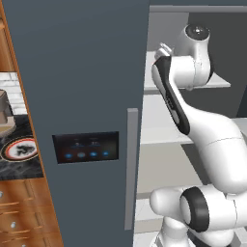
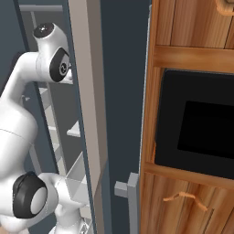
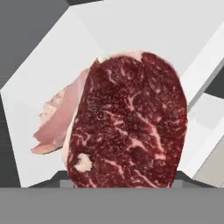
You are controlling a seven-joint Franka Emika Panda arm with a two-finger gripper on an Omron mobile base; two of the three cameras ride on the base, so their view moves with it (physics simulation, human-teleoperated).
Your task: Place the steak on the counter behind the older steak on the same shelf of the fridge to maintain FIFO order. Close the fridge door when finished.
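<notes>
Dark red marbled steak (image 3: 129, 122) sits right against my hand camera, hiding the finger tips, so I judge the pincer clamped on it. Just past it, to its left in the hand view, a paler pink slab, the older steak (image 3: 57, 118), lies on the white shelf (image 3: 127, 26). From the base cameras my arm reaches inside the fridge (image 1: 193, 130), with the fridge door (image 1: 82, 96) swung wide. To do this well I would carry my piece over and beyond the pale one, keep it level, lower it near the back wall and release only once it rests flat.
</notes>
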